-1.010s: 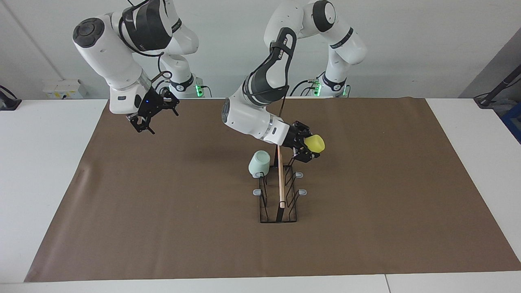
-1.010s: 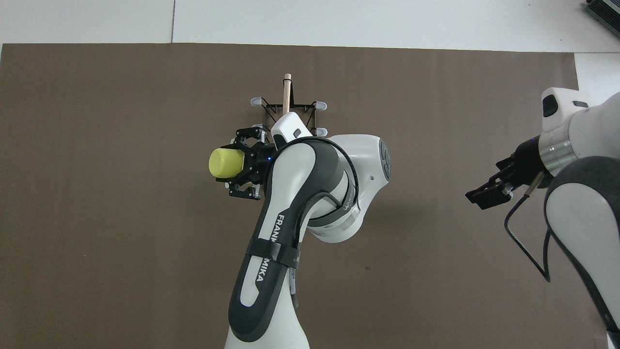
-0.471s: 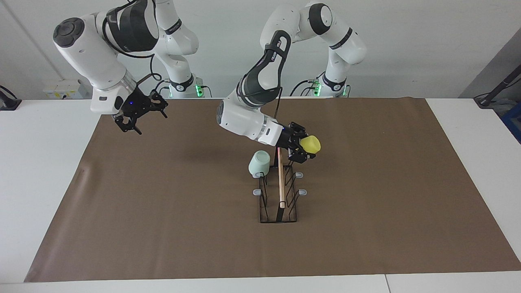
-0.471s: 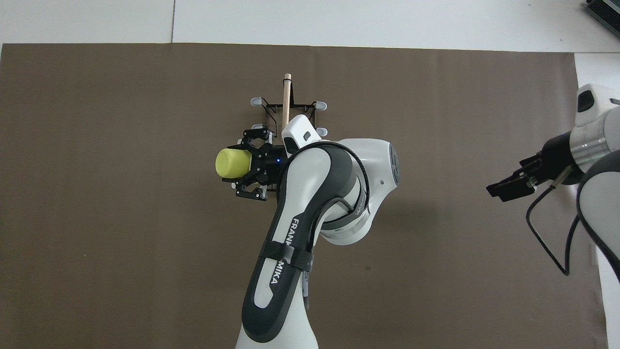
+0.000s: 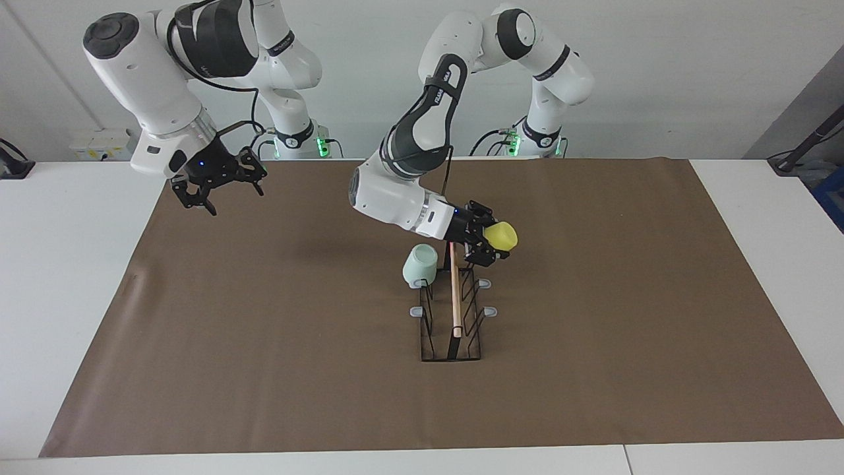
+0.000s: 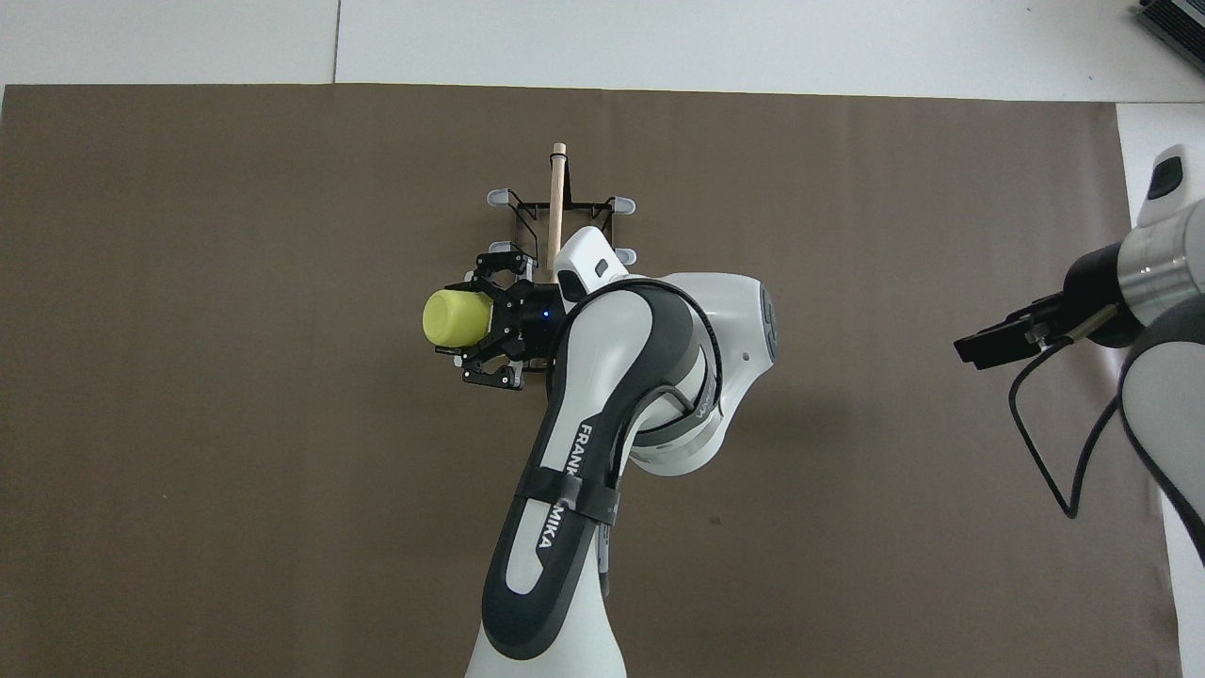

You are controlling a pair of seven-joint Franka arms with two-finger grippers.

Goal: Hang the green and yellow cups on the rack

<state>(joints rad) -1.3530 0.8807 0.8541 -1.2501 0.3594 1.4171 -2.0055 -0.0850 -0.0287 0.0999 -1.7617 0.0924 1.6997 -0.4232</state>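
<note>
Brown paper [image 5: 264, 343] covers the worktop [image 5: 66, 264], and the rack [image 5: 453, 310] stands mid-sheet, just under the left tool [image 5: 489, 243]. That tool is clamped shut on the yellow cup [image 5: 501, 235], held on its side with its base pointing away from the rack, over the prongs on the left arm's side. The green cup [image 5: 420, 265] already hangs on a prong across the wooden rod [image 5: 455, 297] from this tool. Well away toward the right arm's end, the right tool [image 5: 214, 188] waits raised with its fingers spread, holding nothing.

To hang the yellow cup well, its mouth should probably be lined up squarely with a free grey-tipped prong [image 5: 484, 284], though the tool hides which one lies nearest. Slide it on along the prong's slope, and let go only once it has seated.
</note>
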